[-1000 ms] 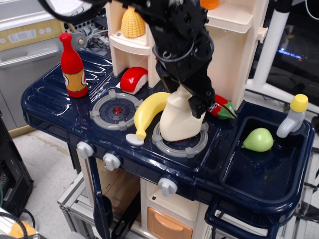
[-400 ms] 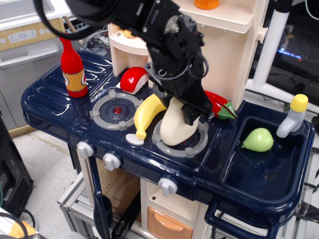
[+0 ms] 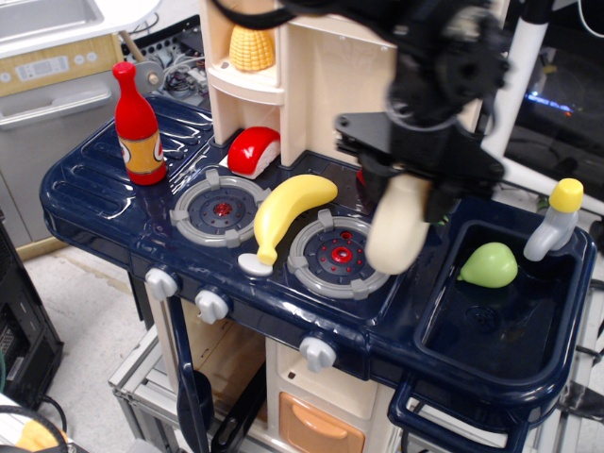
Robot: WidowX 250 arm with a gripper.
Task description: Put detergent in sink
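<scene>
The cream-white detergent jug [image 3: 396, 236] hangs in the air, tilted, over the counter strip between the right burner and the sink. My black gripper [image 3: 415, 184] is shut on its upper part; the cap and handle are hidden by the gripper. The dark navy sink [image 3: 500, 326] lies just right of the jug, with a drain mark on its floor and the grey, yellow-topped faucet [image 3: 555, 219] at its far right corner.
A green pear [image 3: 489, 265] lies in the sink's back part. A banana [image 3: 283, 212] lies between the two grey burners [image 3: 337, 255]. A red sauce bottle [image 3: 138, 125] stands far left. A red-white toy [image 3: 253, 150] sits by the cream shelf, corn [image 3: 252, 47] above.
The jug was lifted off the right burner and carried right, toward the sink. The gripper moved right with it. The red pepper by the shelf is now hidden.
</scene>
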